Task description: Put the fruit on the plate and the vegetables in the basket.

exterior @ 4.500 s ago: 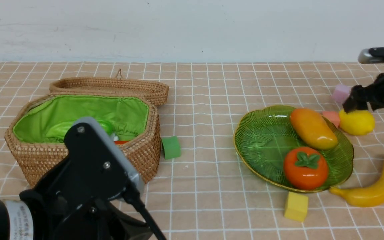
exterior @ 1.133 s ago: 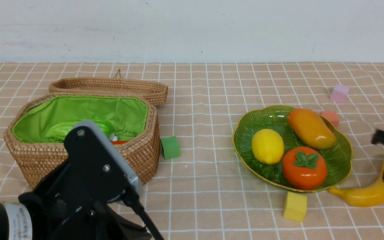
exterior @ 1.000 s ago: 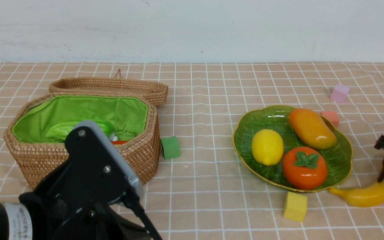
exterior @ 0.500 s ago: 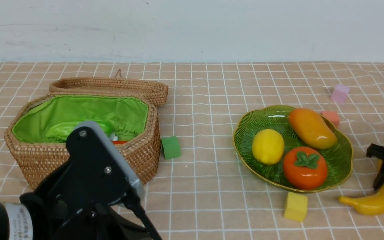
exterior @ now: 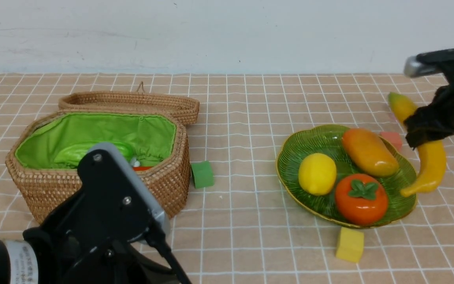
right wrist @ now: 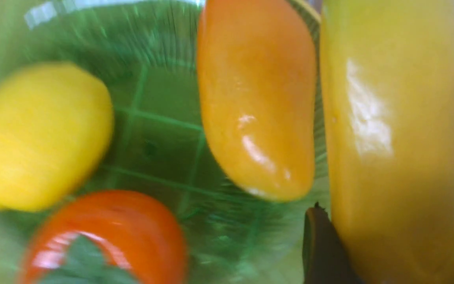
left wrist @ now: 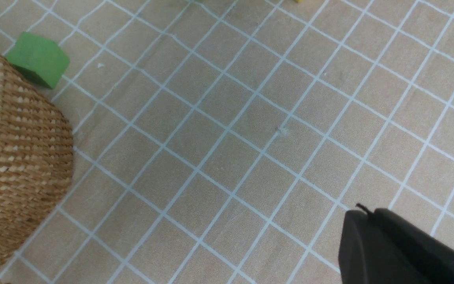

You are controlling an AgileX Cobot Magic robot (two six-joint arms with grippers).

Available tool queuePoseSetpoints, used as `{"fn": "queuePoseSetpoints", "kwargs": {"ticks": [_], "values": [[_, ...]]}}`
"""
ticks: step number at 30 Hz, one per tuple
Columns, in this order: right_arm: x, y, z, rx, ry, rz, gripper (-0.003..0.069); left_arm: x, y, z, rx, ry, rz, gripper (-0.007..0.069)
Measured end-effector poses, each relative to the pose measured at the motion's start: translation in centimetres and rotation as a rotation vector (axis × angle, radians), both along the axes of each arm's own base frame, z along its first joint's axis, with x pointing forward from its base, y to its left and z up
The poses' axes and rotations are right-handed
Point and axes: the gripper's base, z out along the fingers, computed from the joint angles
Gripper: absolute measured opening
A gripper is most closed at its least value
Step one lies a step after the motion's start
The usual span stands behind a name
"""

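The curved yellow banana hangs in the air just off the green plate's right rim, with my right gripper shut on its upper half. In the right wrist view the banana fills the space between the fingers. On the plate lie the lemon, the mango and the persimmon. The wicker basket stands at the left; a green cucumber and an orange bit show inside. My left gripper is shut and empty, high over the cloth near the basket.
The flat wicker lid lies behind the basket. A green cube sits right of the basket, a yellow cube in front of the plate, a pink-red cube behind the plate's right rim. My left arm blocks the front left.
My right gripper closed on the banana and lifted it off the cloth, up and back to beside the plate's right rim. The left arm has not moved.
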Motion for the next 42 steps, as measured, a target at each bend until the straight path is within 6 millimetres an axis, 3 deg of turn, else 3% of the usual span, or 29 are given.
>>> {"fn": "queuePoseSetpoints", "kwargs": {"ticks": [7,10,16,24,26,29,33,36,37,39,42], "values": [[1.4,2.1,-0.7,-0.138,-0.084,0.328,0.0325,0.0,0.0,0.0,-0.001,-0.001,0.000,-0.0002],[1.8,4.5,-0.6,-0.220,-0.155,0.512,0.0325,0.0,0.0,0.0,-0.006,-0.004,0.000,0.0000],[1.7,7.3,-1.3,-0.292,-0.163,0.660,0.0325,0.0,0.0,0.0,0.003,-0.015,-0.012,0.0000],[1.8,7.1,-1.3,-0.339,-0.145,0.634,0.0361,0.0,0.0,0.1,0.003,-0.016,-0.013,0.0000],[1.6,7.1,-1.3,-0.323,-0.128,0.615,0.0444,0.0,0.0,0.1,0.004,-0.018,-0.015,0.0001],[1.4,7.1,-1.2,-0.311,-0.114,0.605,0.0477,0.0,0.0,0.1,0.004,-0.018,-0.015,0.0001],[0.0,6.9,1.1,-0.256,-0.088,0.525,0.0498,0.2,-0.1,0.2,-0.001,-0.045,-0.017,0.0001],[-1.5,6.8,3.7,-0.192,-0.085,0.412,0.0454,0.2,0.0,0.6,-0.036,-0.072,-0.006,0.0001],[-3.2,6.7,5.8,-0.137,-0.070,0.319,0.0393,-0.1,0.3,1.2,-0.086,-0.094,0.006,-0.0003],[-5.4,6.3,8.0,-0.085,-0.029,0.232,0.0272,-0.9,1.4,1.6,-0.180,-0.123,0.028,-0.0013],[-9.3,5.7,9.6,-0.038,0.051,0.152,0.0108,-2.9,3.9,1.2,-0.341,-0.169,0.058,-0.0013]]}}
